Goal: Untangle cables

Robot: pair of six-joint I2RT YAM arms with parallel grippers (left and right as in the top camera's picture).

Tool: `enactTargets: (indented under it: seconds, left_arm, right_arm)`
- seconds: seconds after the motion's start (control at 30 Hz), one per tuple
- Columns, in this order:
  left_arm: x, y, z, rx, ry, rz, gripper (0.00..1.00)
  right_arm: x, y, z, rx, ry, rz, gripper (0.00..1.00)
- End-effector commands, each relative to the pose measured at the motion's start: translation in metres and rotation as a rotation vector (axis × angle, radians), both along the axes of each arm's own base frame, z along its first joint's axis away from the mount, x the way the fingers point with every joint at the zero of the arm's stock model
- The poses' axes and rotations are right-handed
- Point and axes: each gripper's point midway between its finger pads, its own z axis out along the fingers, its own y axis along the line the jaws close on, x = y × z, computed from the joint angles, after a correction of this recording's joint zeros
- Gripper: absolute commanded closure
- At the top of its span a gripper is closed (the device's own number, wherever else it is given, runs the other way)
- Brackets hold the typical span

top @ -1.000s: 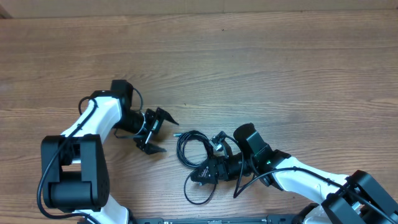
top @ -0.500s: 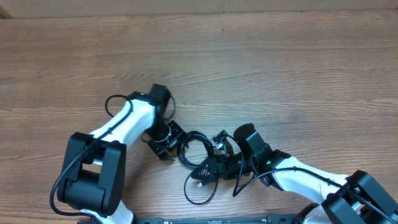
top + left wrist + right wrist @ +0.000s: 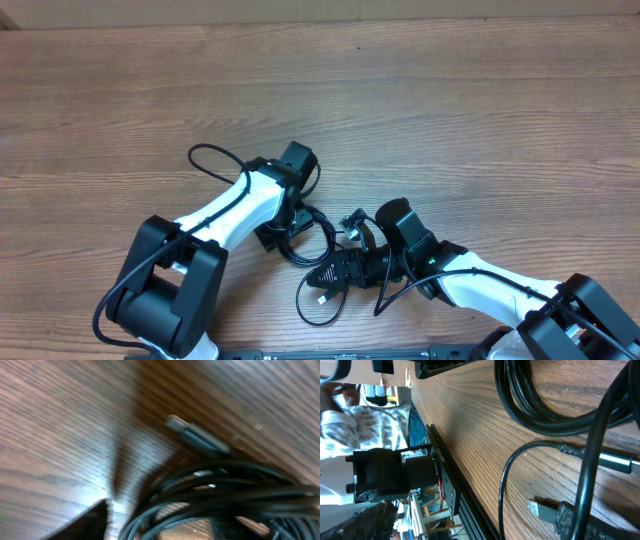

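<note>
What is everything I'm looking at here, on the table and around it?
table: one, brown wood, under everything
cables: one tangle, strands too knotted to count, black, mid-table between the arms
plugs: at least two, silver-tipped, one beside the coil, another flat on the wood
equipment: one cluster, black, past the table edge, blurred
left arm: one, white and black, extends from the lower left
left gripper: one, black, at the tangle's left edge, grip unclear
right arm: one, white and black, from the lower right
right gripper: one, black, open, by the lower loop
</note>
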Motion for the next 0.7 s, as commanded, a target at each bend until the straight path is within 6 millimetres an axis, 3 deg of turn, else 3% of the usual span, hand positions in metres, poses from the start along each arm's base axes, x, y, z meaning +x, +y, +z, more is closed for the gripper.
enactTargets:
  seconds: [0.0,0.1,0.17,0.47,0.5,0.67]
  left_arm:
    - [0.009,0.008,0.000,0.069,-0.045,-0.021,0.67]
    - [0.020,0.017,0.001,0.121,-0.089,-0.098,0.87]
    - [0.026,0.024,0.003,0.164,-0.115,-0.152,0.96]
    - [0.051,0.016,0.005,0.167,-0.201,-0.388,0.96]
    - [0.054,0.016,0.008,0.172,-0.203,-0.474,0.96]
    - [0.063,0.013,0.028,0.169,-0.202,-0.561,0.96]
  right_arm:
    - [0.003,0.003,0.002,0.001,-0.007,-0.002,0.00]
    - [0.003,0.003,0.002,0.002,-0.008,-0.002,0.00]
    - [0.003,0.003,0.002,0.002,-0.009,-0.002,0.00]
    - [0.004,0.003,0.002,-0.001,-0.013,-0.006,0.00]
    - [0.004,0.003,0.002,0.000,-0.013,-0.006,0.00]
    - [0.005,0.004,0.003,0.002,-0.007,-0.013,0.00]
